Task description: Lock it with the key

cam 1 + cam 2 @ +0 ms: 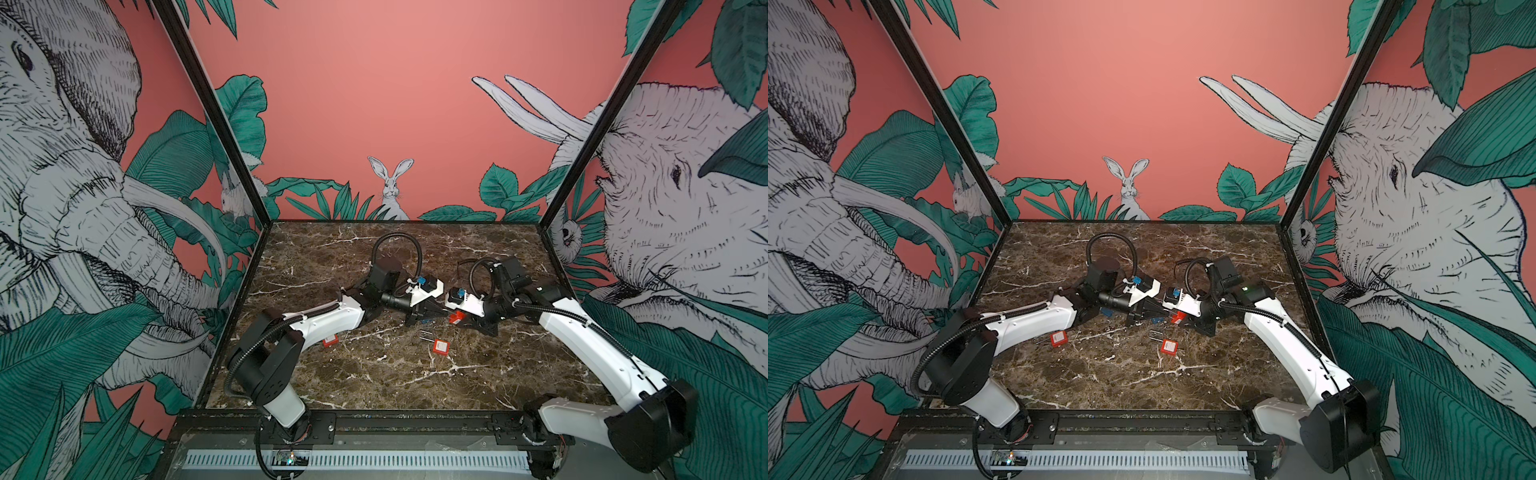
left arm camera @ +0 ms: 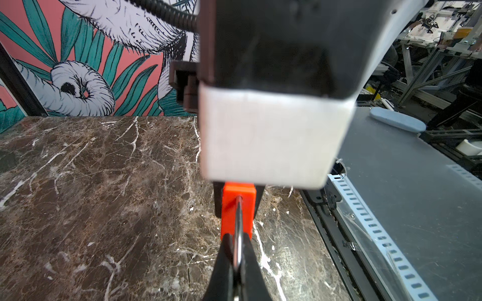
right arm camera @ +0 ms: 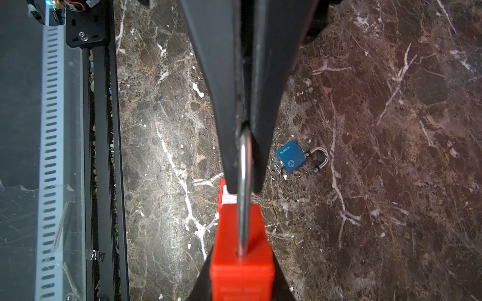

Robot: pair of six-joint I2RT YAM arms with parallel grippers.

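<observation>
Centrally, the dark brown marble-patterned table (image 1: 374, 386) fills the lower middle of both top views. The white-and-black left arm (image 1: 328, 318) and right arm (image 1: 582, 332) meet nose to nose just above its centre.

The left pincer (image 3: 243, 182) comes in from the top of the right wrist view. It is clamped on the silver steel shackle (image 3: 245, 161) of a red plastic-bodied padlock (image 3: 241, 265), which is held between the two arms. The left pincer (image 2: 236, 263), at the bottom centre of the left wrist view, is closed on that same shackle. The shackle is seen edge-on and enters the top face of the red body. Whether the shackle is seated cannot be told from these angles.

A second red padlock (image 1: 440, 345) lies just below the meeting point. A third (image 1: 329, 341) peeks out from under the left forearm. A small blue padlock (image 3: 290, 156), its shackle open, rests right of centre in the right wrist view.

The step in hand looks like holding the padlock between the two arms. To do it well, the right pincer should act as a rigid counter-hold. The left wrist should hold the shackle steady, with no sideways pull, since a thin shackle can slip between flat pads. If the shackle is not home, it should be pressed in first.
</observation>
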